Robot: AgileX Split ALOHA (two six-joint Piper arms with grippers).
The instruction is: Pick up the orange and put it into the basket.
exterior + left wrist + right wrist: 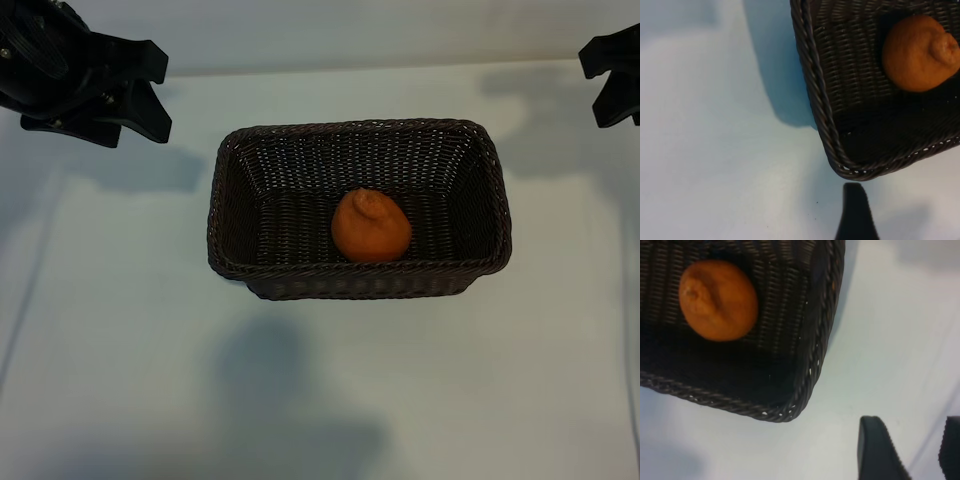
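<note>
White table, orange inside basket, left gripper and right gripper agape, empty, near far corners.

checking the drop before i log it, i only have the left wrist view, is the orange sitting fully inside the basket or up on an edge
Observer: Fully inside. The exterior view shows the orange on the floor of the basket, all four walls around it.
Operator: which part of the floor
Observer: Near the middle, closer to the wall nearest the camera.
Operator: where is the right pincer, i cant see it
Observer: The right pincer is open and empty, over bare table beside a basket corner.
Operator: and my own pincer, i only see one finger
Observer: The exterior view shows the left pincer open, holding nothing, at the far left, apart from the basket.
</note>
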